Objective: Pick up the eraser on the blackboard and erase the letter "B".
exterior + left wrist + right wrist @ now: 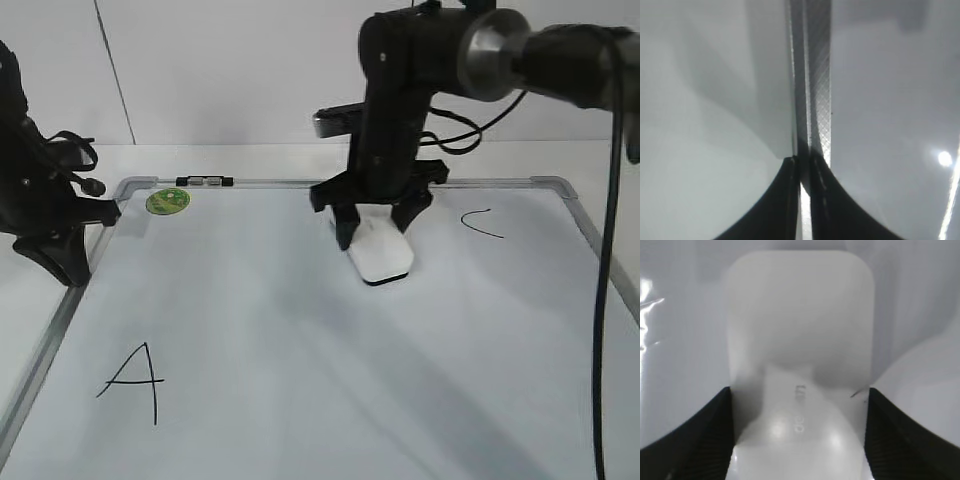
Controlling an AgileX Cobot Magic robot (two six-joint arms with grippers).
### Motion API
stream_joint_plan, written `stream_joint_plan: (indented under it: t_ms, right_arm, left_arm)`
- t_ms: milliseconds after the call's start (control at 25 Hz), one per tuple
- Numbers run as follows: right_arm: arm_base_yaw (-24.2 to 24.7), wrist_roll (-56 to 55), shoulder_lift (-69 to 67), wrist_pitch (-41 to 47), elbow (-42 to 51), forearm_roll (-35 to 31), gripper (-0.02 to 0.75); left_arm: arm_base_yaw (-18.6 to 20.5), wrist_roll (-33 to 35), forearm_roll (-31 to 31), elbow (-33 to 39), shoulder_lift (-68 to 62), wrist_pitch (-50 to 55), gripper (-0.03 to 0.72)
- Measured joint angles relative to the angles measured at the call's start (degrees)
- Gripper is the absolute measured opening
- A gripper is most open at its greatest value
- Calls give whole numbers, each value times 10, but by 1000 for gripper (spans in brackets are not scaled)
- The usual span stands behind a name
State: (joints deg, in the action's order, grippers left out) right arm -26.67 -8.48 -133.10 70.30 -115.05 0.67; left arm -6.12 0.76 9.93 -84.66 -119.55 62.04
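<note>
White wall behind, white counter (250, 160) below, and the blackboard (300, 340) lies flat across it, grey frame all round. Near the board's far edge, a little right of its middle, sits the eraser (380, 252), flat on the white surface. The right gripper (378, 222) stands straight down over it, jaws apart with one finger touching each long side of the eraser; the right wrist view shows the black pads (695, 435) against its edges and faint lettering on top. Right of the eraser is a small black "C" (482, 224); the "A" (133, 382) is well away toward the board's near left corner. A green sticker (168, 202) and a clip (204, 181) sit by the far left corner. The left gripper (62, 255) rests at the board's left frame (812, 75), jaws together.
</note>
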Motion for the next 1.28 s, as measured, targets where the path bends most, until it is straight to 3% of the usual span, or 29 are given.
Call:
stream_joint_plan:
  t_ms: [280, 440, 1000, 1280]
  right_arm:
    - [-105, 10, -1, -2, 0, -12, 533]
    - [-125, 15, 4, -4, 9, -21, 533]
    - [-123, 14, 62, -38, 118, -12, 533]
    - [-51, 11, 64, -24, 119, -22, 533]
  left_arm:
    - [0, 0, -1, 0, 0, 4, 20]
    - [0, 0, -2, 0, 0, 9, 20]
    - [0, 0, 8, 0, -1, 19, 20]
    - [0, -8, 10, 0, -2, 19, 20]
